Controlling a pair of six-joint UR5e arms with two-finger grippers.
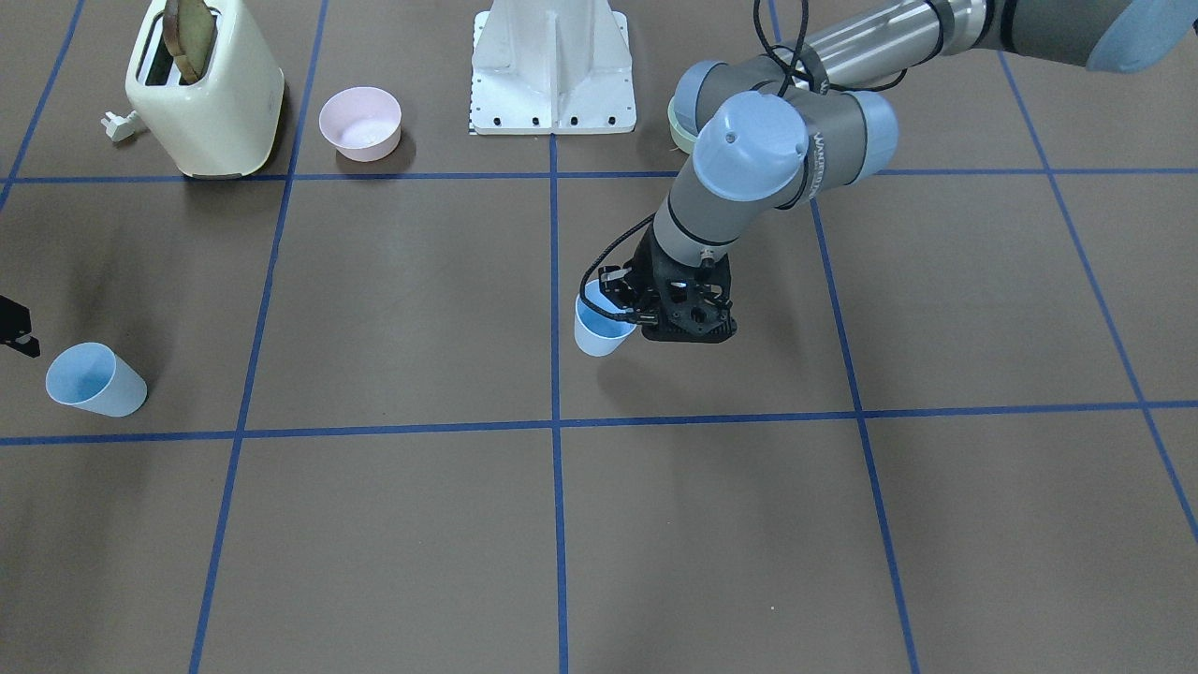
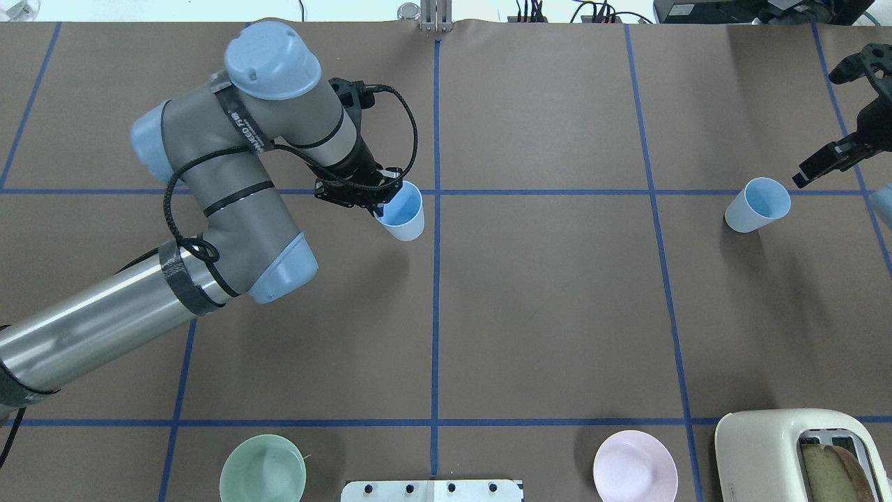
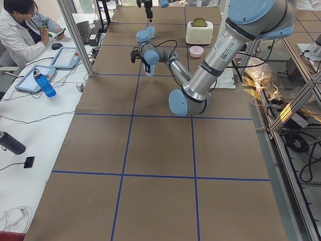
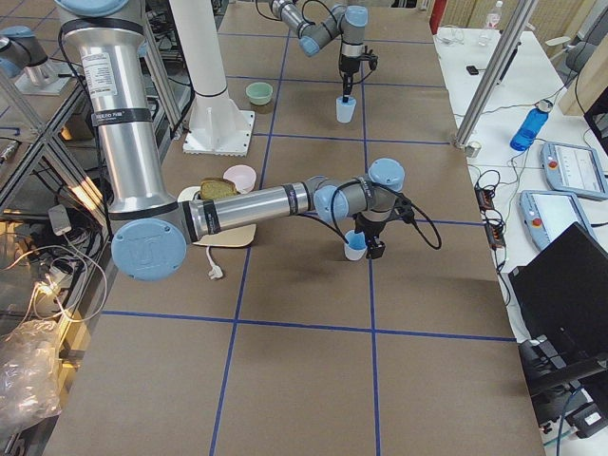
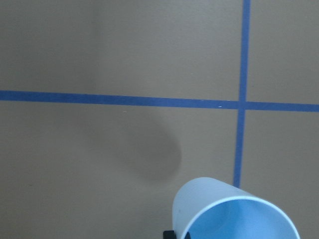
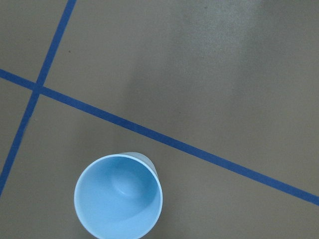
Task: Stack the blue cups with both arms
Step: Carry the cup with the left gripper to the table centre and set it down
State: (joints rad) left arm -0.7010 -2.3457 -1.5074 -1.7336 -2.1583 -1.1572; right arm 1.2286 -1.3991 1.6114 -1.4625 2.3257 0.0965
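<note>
The left gripper (image 2: 380, 202) is clamped on the rim of one blue cup (image 2: 404, 213), near the middle of the table (image 2: 543, 314), a little toward the edge far from the robot. The other blue cup (image 2: 756, 206) stands upright near the table's right end, with the right gripper (image 2: 822, 164) just beside it. That pincer is apart. Both cups are smooth, thin plastic and tapered. I think they are light, a little slippery, and best held gently at the rim.
</note>
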